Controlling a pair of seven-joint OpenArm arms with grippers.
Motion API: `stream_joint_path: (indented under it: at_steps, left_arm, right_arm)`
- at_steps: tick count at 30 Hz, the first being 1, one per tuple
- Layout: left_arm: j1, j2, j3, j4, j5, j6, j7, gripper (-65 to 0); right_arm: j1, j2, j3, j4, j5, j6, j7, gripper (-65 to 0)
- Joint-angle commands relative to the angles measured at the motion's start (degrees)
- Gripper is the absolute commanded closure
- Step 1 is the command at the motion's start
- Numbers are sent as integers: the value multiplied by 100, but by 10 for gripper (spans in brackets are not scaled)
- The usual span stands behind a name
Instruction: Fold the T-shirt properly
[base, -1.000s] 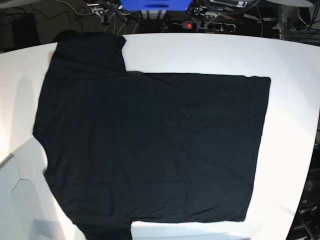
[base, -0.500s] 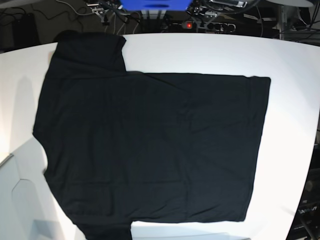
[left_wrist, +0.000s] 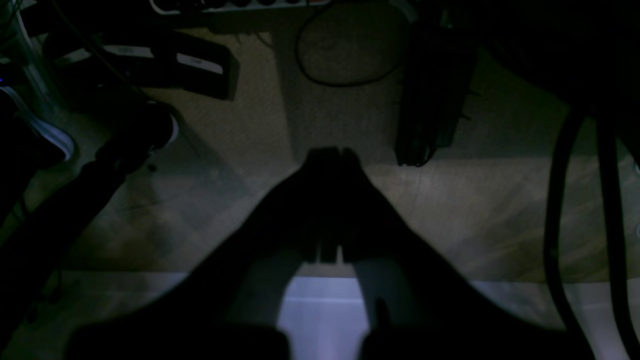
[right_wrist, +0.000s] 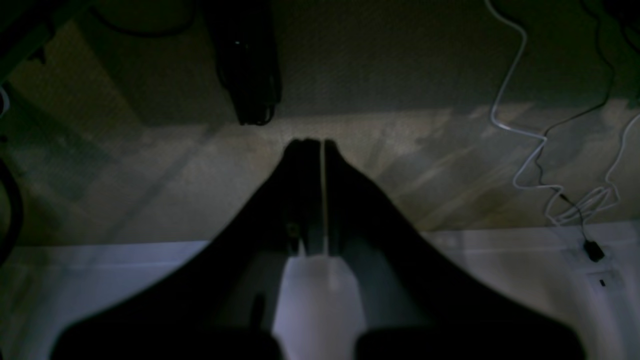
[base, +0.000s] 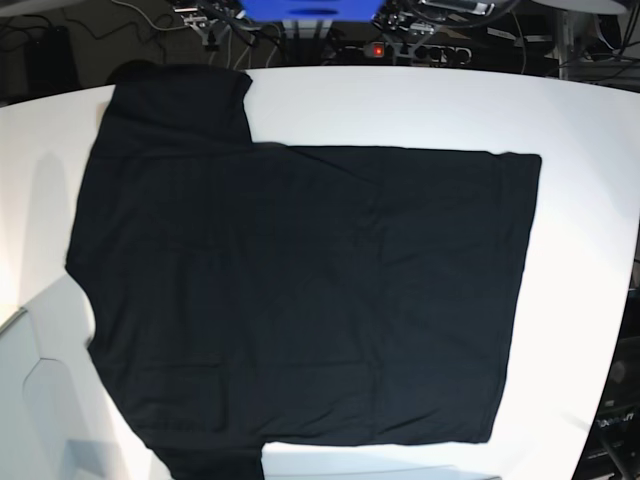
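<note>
The black T-shirt (base: 300, 290) lies flat and spread out on the white table (base: 580, 200), plain side up, with one sleeve at the far left and the hem toward the right. Both grippers show at the top edge of the base view. In the left wrist view my left gripper (left_wrist: 331, 152) hangs shut with nothing in it, over the floor beyond a white edge. In the right wrist view my right gripper (right_wrist: 312, 145) is likewise shut and holds nothing, also above the floor. The shirt is out of view in both wrist views.
Behind the table stand a blue box (base: 310, 10), a power strip with a red light (base: 378, 49) and cables. Dark equipment (left_wrist: 430, 95) and cords lie on the floor under the left gripper. A white cable (right_wrist: 530, 135) lies on the floor right of the right gripper.
</note>
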Motion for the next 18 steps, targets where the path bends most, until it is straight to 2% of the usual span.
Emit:
stream_joint_path:
  at_steps: [1,7,15,18]
  left_arm:
    - [3,-4,12,10,14,-12,25,0]
    - [222,-13,-14,80,-3,-47,-27,0]
    - [1084,-153,-23,1223,-12,-56,25,0]
    - [1462,-329,-23,1751,-12,-56,8,0]
  right_arm:
    - [-12,8,-2,4,17,132,-22,0]
    - [-267,8,-2,277,17,132,-13,0]
    - [-1111,-1,-2,1604,17,141,-83,0]
    - [-1551,-1,-2,2211,17,141,-31,0]
